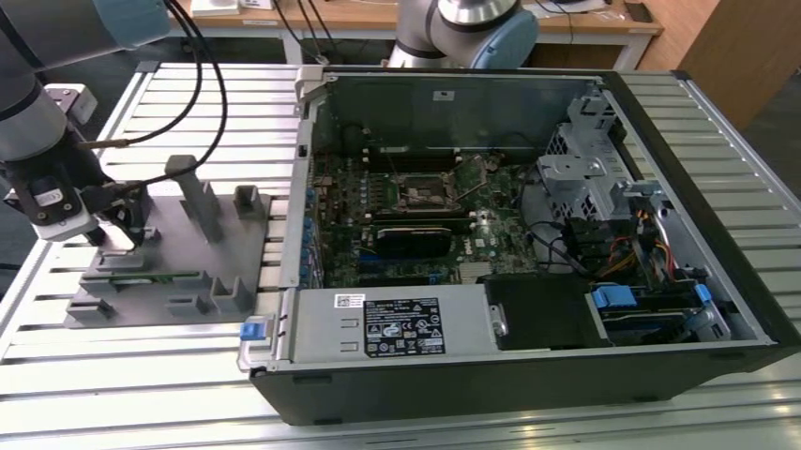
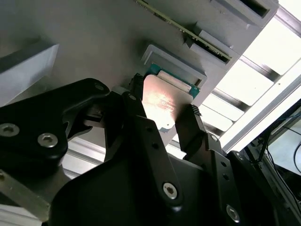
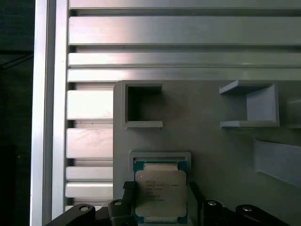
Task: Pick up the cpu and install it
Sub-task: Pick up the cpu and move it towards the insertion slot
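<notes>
Grey plastic holder (image 3: 211, 141) on the slatted tabletop (image 3: 164, 33) keeps the cpu (image 3: 161, 188) flat in a shallow pocket, its side edges exposed for gripping. The jaws straddle those edges; whether they pinch or merely flank it, I cannot tell.

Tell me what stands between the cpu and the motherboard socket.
In the exterior view, upright gray posts, then the case's side wall, come before the socket. The cpu sits in the gray fixture at the gripper.

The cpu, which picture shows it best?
The first wrist view: the cpu faces the camera flat-on. The second wrist view catches it slanted and glary. The exterior view shows the grey holder it sits in.
</notes>
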Robot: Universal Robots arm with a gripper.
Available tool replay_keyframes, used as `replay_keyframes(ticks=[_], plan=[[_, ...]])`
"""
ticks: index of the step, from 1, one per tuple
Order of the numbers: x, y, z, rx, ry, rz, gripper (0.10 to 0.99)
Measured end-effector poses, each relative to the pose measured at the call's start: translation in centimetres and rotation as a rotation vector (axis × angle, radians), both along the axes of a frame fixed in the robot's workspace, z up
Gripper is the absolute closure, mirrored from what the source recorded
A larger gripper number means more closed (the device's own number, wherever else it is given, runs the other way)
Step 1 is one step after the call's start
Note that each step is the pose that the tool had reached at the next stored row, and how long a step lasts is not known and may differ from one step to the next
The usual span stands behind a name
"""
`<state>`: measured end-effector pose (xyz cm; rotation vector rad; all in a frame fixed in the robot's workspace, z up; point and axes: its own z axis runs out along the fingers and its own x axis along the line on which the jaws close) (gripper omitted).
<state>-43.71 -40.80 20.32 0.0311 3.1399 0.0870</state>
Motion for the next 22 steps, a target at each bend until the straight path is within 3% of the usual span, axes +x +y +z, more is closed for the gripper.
replay_keyframes(ticks=[22], plan=[[0.00, 0.00, 0.65, 0.002, -0.0013, 0.000, 0.561]])
